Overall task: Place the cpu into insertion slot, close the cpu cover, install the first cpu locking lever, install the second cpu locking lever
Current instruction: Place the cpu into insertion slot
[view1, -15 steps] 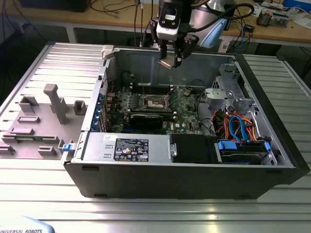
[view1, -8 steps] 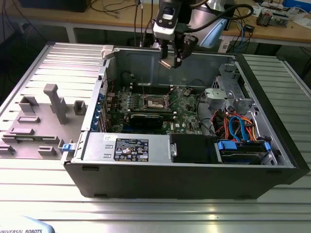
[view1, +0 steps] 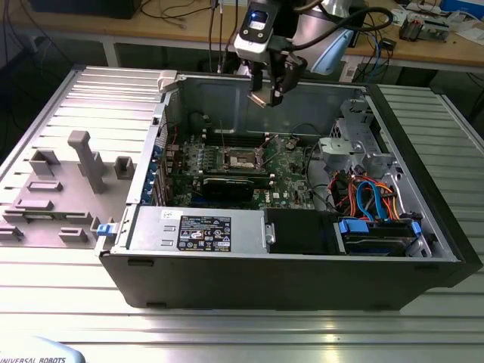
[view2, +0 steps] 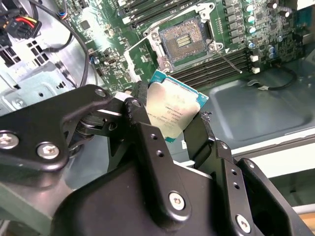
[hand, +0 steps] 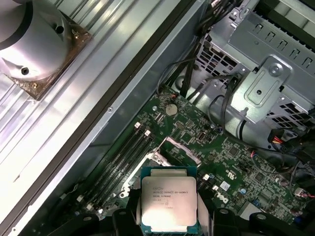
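Note:
The cpu (view2: 173,109), a flat square chip with a silvery top and green edge, is pinched between my black fingers (view2: 139,115). My gripper (view2: 170,114) is shut on it, and the chip (hand: 169,200) faces the camera in the first wrist view. In the exterior view my gripper (view1: 267,92) hangs high over the open computer case, above and slightly behind the insertion slot (view1: 243,159). The slot (view2: 184,39) lies open on the green motherboard, its contact field bare. The cpu cover (hand: 180,148) is swung up beside it. A thin locking lever (view2: 229,62) sticks out unlatched.
The case (view1: 287,261) lies on its side on a ribbed metal table. A black card (view1: 231,186) sits just in front of the socket. A drive cage (view1: 355,140) and bundled cables (view1: 370,198) fill the exterior view's right. Grey fixtures (view1: 85,160) stand on the exterior view's left.

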`<action>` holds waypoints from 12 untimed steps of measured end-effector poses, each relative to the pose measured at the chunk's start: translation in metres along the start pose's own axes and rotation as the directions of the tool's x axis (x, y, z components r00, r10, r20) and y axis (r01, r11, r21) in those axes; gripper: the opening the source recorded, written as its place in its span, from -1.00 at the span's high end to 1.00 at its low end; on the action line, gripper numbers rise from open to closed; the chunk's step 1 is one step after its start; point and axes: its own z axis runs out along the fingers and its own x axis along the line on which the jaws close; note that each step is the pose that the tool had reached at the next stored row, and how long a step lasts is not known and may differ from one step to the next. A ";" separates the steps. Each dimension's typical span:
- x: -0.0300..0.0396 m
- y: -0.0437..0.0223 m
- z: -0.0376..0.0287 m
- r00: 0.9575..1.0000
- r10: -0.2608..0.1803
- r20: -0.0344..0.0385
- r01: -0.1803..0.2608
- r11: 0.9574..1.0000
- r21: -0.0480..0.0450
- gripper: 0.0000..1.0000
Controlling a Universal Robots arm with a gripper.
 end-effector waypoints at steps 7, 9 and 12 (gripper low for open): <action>0.0000 0.0000 0.0000 0.996 0.087 0.008 -0.087 0.996 -0.002 -0.08; 0.0000 0.0000 0.0001 0.994 0.107 0.009 -0.107 0.994 -0.003 -0.08; 0.0001 -0.0001 0.0001 0.991 0.134 0.012 -0.134 0.991 -0.003 -0.08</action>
